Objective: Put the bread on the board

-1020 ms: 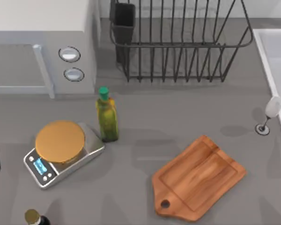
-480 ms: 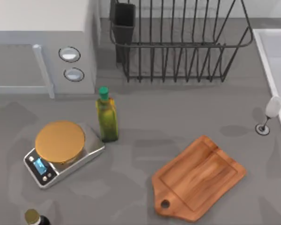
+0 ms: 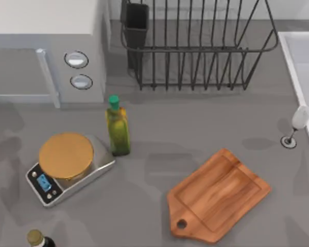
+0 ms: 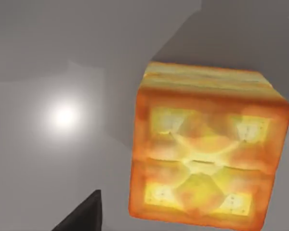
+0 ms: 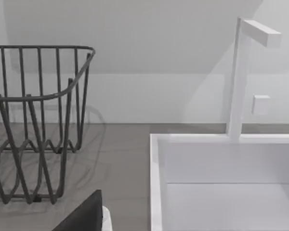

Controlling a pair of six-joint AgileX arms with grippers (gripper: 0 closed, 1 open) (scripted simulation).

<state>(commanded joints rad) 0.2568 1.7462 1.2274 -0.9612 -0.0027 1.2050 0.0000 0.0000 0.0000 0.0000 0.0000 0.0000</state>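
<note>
— On the grey table (image 3: 159,139), from above, what lies where?

— Toward the right and near edge sits the board (image 3: 219,197), reddish-brown, turned at an angle, its holed handle pointing to the near left, its face bare. To the left stands a silver scale (image 3: 67,167) with a round orange-tan disc, and just beside it an olive oil bottle (image 3: 117,127) with a green cap. A dark wire rack (image 3: 195,46) is at the back, a microwave (image 3: 46,49) at the back left, a wine glass (image 3: 297,125) by the white sink (image 3: 304,67) at the right.

— And the left wrist view?

— The bread (image 4: 207,149), a blocky orange-gold chunk with pale yellow patches, lies on the grey surface close below the camera. One dark finger (image 4: 84,216) of the left gripper shows at the picture's edge; I cannot tell how the pincer stands.

— The right wrist view?

— The wire rack, the sink basin and a white faucet (image 5: 245,72). One dark finger (image 5: 82,216) shows; the pincer's state I cannot tell.
</note>
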